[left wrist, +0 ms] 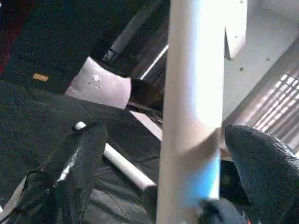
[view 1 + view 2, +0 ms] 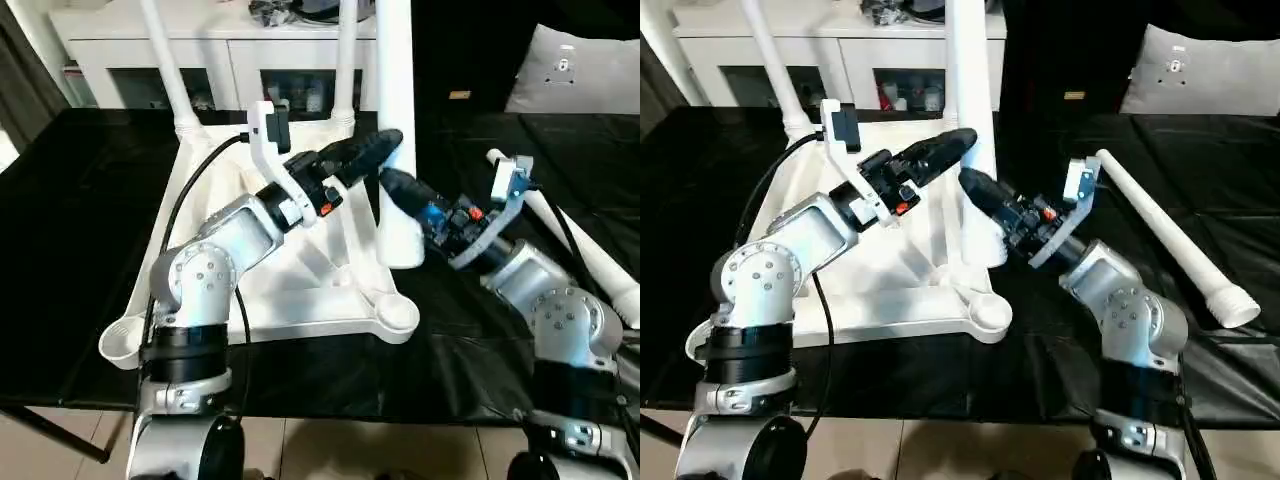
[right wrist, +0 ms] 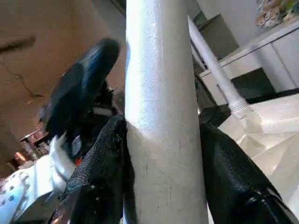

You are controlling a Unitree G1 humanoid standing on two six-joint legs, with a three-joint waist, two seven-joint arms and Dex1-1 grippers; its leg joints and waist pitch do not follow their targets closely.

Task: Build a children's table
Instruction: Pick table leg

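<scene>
The children's table top point(image 2: 300, 290) lies upside down on the black-covered table. Two white legs point(image 2: 165, 60) point(image 2: 347, 60) stand in its far corner sockets. A third leg point(image 2: 395, 100) stands upright by the top's right edge, just behind the empty near-right socket point(image 2: 395, 315). My right gripper point(image 2: 395, 185) is shut on this leg, its fingers point(image 3: 100, 172) pressed against both sides of it. My left gripper point(image 2: 385, 142) is open a little higher up. Its fingers point(image 1: 79, 172) straddle the leg point(image 1: 191, 93) with a gap on each side. A fourth leg point(image 2: 1170, 235) lies loose at the right.
A white cabinet point(image 2: 230, 60) with glass doors stands behind the table. A grey cushion point(image 2: 580, 70) leans at the back right. The near-left socket point(image 2: 120, 340) sits close to the table's front edge, with tiled floor below.
</scene>
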